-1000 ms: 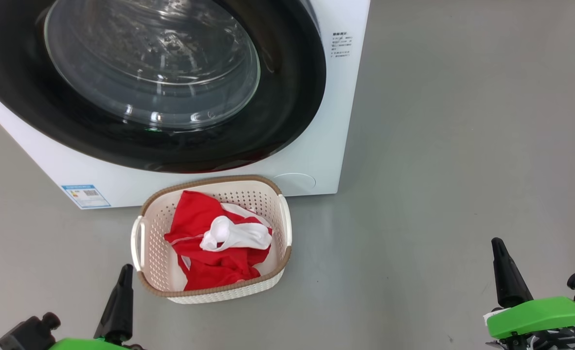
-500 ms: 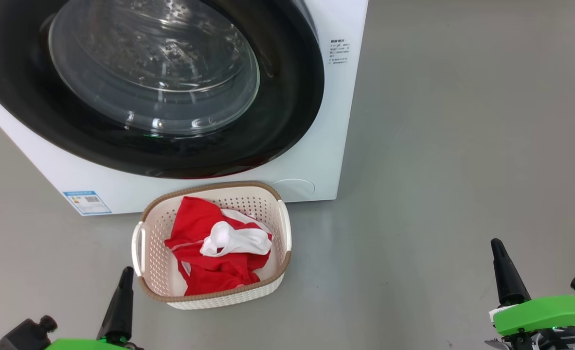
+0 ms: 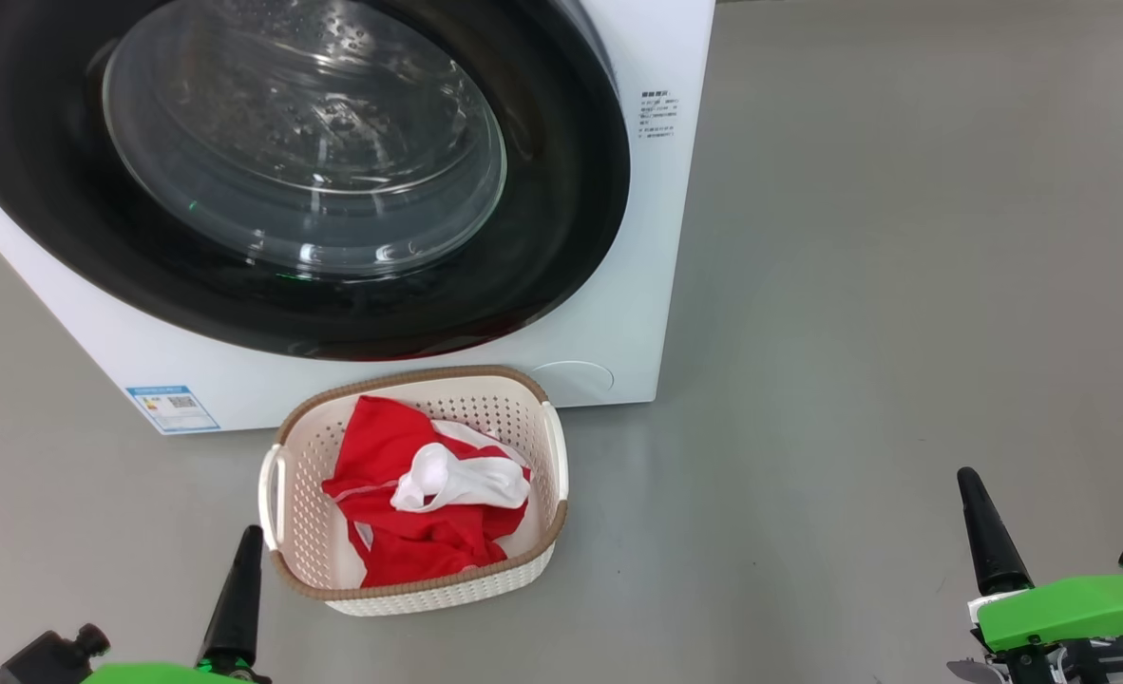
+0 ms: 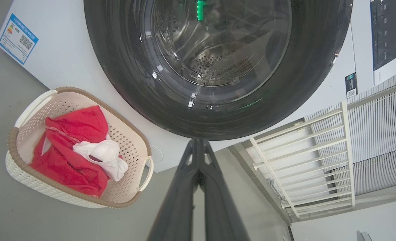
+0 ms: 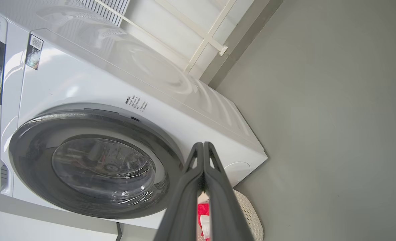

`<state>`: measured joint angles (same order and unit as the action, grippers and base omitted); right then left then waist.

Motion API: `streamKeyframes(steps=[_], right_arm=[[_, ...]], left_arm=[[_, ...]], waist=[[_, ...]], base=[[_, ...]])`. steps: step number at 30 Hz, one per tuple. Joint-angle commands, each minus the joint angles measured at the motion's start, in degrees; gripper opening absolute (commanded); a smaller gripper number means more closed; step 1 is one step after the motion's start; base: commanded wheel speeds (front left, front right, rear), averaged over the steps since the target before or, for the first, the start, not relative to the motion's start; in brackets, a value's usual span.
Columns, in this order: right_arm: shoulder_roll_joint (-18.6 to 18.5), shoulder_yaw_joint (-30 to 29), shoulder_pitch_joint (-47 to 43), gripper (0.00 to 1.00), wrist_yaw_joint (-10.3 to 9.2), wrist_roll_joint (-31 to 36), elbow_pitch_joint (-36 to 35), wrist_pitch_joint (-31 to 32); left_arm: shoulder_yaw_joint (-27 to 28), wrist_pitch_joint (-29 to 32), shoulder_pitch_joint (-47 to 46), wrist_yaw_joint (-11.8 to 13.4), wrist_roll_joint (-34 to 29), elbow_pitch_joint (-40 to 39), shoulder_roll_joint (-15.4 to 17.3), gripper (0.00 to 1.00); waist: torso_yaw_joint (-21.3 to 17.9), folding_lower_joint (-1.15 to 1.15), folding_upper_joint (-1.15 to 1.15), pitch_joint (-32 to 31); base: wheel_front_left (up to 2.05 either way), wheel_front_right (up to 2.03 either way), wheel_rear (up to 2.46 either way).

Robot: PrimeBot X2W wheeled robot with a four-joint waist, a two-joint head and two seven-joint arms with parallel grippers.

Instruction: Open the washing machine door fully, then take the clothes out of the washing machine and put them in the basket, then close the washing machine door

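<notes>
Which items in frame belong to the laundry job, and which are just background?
Job: washing machine, washing machine door, clothes, basket.
Background: white railing, grey floor.

The clothes [image 3: 419,518] are red and white; the basket [image 3: 300,503] is cream, perforated, brown-rimmed; the washing machine [image 3: 637,285] is white, its door [image 3: 561,218] glossy black.

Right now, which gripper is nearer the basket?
The left gripper: its shut tip sits just off the basket's near-left corner, while the right gripper hangs far off to the other side.
</notes>
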<state>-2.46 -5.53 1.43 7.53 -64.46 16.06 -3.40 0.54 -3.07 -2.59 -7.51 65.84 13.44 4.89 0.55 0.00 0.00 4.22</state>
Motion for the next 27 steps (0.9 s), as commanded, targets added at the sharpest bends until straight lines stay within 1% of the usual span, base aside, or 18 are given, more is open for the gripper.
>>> streamKeyframes(steps=[1, 27], right_arm=[[-1.1, 0.6, 2.7, 0.00, -0.02, -2.3, -1.7, 0.8], [-1.3, 0.6, 3.8, 0.00, -0.03, -16.7, -1.9, 5.0]], left_arm=[[1.7, 0.6, -2.3, 0.0, 2.1, -1.0, 0.6, 0.00], [3.1, 4.7, -2.9, 0.0, 15.9, -0.1, -0.2, 0.00]], waist=[[0.0, 0.00, 0.00, -0.2], [-0.3, 0.00, 0.00, -2.3]], base=[[0.00, 0.00, 0.00], [0.00, 0.00, 0.00]])
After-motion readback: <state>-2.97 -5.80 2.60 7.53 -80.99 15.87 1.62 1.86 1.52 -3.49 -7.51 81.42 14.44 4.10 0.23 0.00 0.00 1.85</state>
